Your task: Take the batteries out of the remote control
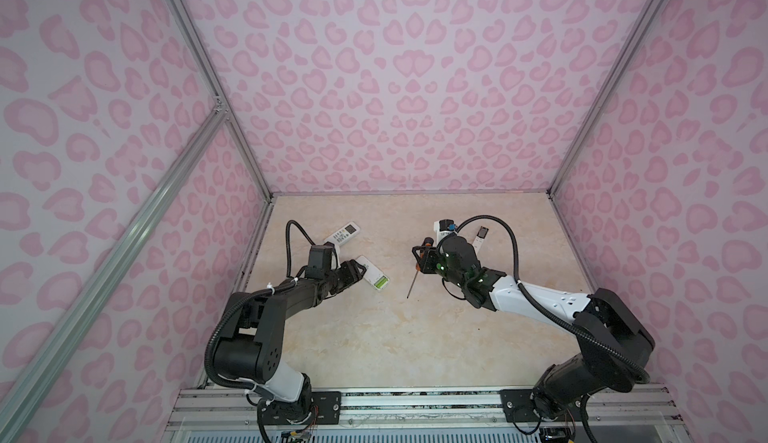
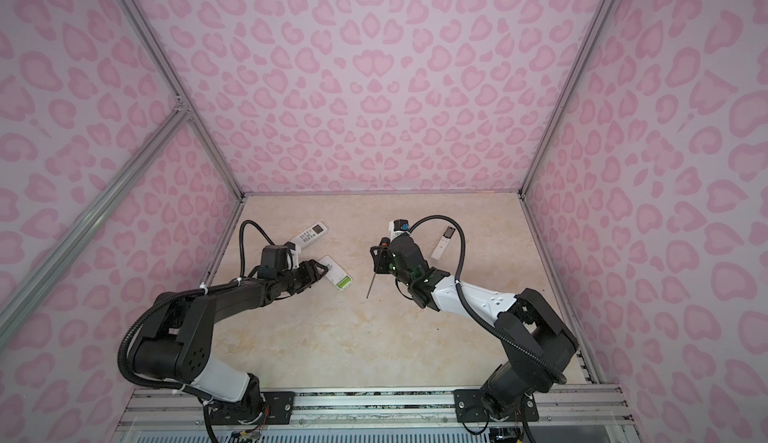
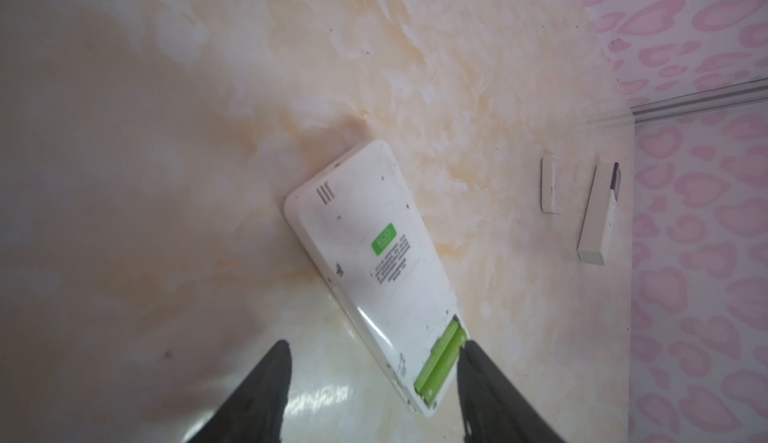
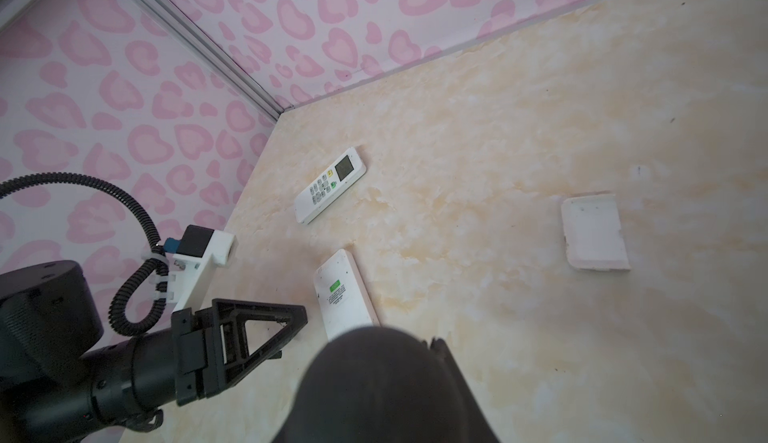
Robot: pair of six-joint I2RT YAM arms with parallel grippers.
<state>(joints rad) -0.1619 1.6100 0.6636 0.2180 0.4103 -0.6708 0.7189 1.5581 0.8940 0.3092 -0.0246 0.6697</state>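
Found the remote control (image 3: 374, 262) lying face down on the marbled table (image 3: 166, 129), its back cover off and the compartment bared at one end. Counted two lime-green batteries (image 3: 440, 360) seated side by side in that compartment, not yet unloaded. Saw the left gripper (image 3: 376, 349) spread wide over that same end, holding nothing. Noted one fingertip (image 3: 473, 362) just beside the batteries (touching or not, could not tell). Saw the right gripper (image 1: 419, 254) clamped on the orange-handled screwdriver (image 1: 425, 242), with the thin shaft slanting down toward the table, well apart from the remote control. Could not judge from the top views any contact between tip and surface. Spotted a second remote (image 4: 330, 185) face up near the back left corner, screen and buttons showing. Spotted a slim third remote (image 3: 596, 216) over on the right side. Picked out a small white cover (image 4: 594, 233) lying loose on the table in the right wrist view, apart from the remotes.
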